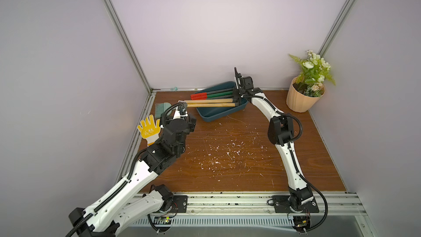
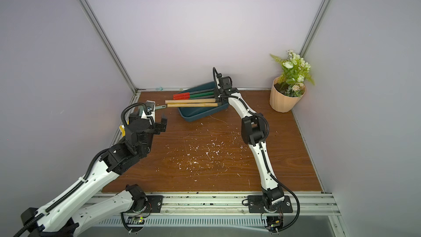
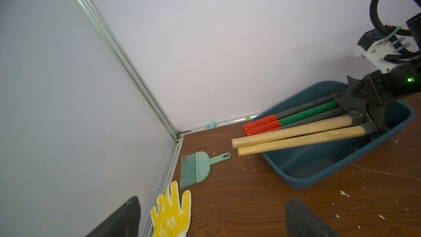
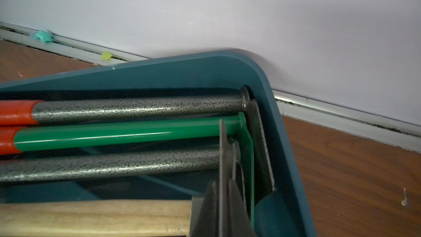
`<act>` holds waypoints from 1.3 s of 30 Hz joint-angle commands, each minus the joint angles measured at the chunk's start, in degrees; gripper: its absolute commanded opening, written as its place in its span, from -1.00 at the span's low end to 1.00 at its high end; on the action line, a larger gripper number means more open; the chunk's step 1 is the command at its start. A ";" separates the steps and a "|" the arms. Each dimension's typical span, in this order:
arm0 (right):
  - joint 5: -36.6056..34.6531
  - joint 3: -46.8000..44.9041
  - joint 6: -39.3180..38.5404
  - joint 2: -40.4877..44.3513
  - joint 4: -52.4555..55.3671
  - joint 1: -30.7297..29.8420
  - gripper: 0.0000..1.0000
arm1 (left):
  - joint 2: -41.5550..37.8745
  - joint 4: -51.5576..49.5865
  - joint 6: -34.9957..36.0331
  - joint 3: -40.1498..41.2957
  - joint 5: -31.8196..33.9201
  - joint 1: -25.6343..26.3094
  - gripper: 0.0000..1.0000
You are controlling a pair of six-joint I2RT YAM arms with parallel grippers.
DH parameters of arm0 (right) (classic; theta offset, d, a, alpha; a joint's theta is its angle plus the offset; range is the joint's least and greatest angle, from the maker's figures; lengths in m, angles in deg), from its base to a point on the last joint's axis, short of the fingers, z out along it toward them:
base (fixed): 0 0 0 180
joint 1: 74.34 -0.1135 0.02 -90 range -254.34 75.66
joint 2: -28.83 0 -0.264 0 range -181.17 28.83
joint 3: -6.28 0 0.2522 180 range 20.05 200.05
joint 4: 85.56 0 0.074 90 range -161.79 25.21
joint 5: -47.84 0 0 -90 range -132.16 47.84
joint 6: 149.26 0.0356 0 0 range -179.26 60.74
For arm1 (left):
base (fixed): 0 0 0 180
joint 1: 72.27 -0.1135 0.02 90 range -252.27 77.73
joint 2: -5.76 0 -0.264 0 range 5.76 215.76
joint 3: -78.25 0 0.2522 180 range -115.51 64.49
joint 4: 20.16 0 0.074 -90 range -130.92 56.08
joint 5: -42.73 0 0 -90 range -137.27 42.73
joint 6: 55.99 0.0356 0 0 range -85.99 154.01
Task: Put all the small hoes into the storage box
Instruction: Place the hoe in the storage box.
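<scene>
- Right jaws (image 4: 222,192) were together, clamped on a thin dark blade. I took it for the head of the small hoe (image 4: 114,165), since its speckled grey shaft ended at that blade.
- The hoe sat inside the storage box (image 4: 182,64), blade between the right jaws and close to the box's end wall. Its shaft ran away from them beside a green shaft (image 4: 114,133), a second grey shaft (image 4: 136,108) and two wooden handles (image 1: 211,103). The grips overhung the rim farthest from the right jaws.
- I could not tell whether the blade bore on the box floor.
- Left jaws (image 3: 213,224) stood wide apart and empty, well clear of the box. A yellow glove (image 3: 170,213) and a teal brush (image 3: 198,167) lay just ahead of them on the worktop (image 1: 227,156).
- Judged step: release. Placement looked done apart from letting go.
- Method: part the right jaws slowly, then rise straight up. Avoid any sideways drag, because the neighbouring blades sat close enough to snag.
- Risk: a nudge on the overhanging shafts might lever the box.
</scene>
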State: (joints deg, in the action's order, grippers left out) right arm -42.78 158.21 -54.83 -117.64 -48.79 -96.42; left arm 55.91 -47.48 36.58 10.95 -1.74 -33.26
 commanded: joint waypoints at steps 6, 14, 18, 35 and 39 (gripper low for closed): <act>1.23 1.59 -3.79 7.47 1.52 0.46 -0.38 | -0.23 0.20 -1.33 -0.67 0.55 -0.60 1.00; -0.01 -12.02 -5.58 20.67 -5.96 -1.23 -0.27 | 0.68 1.08 -2.13 0.64 -0.30 -0.77 1.00; 2.81 -11.71 -6.48 21.03 -5.16 -3.02 -0.27 | 1.84 1.85 -2.82 1.19 -1.79 -1.16 1.00; -2.16 -36.66 -1.24 24.94 -14.80 -6.42 -0.75 | 2.06 0.96 -5.30 2.51 -5.83 -3.71 1.00; -3.13 -37.29 -0.82 24.28 -14.41 -5.21 -0.91 | 2.99 1.95 -5.32 2.49 -6.97 -4.02 1.00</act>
State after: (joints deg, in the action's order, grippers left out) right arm -43.39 120.49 -57.13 -96.94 -61.03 -102.96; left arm 58.73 -46.74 33.06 13.16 -7.61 -36.54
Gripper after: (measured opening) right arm 0.053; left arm 0.996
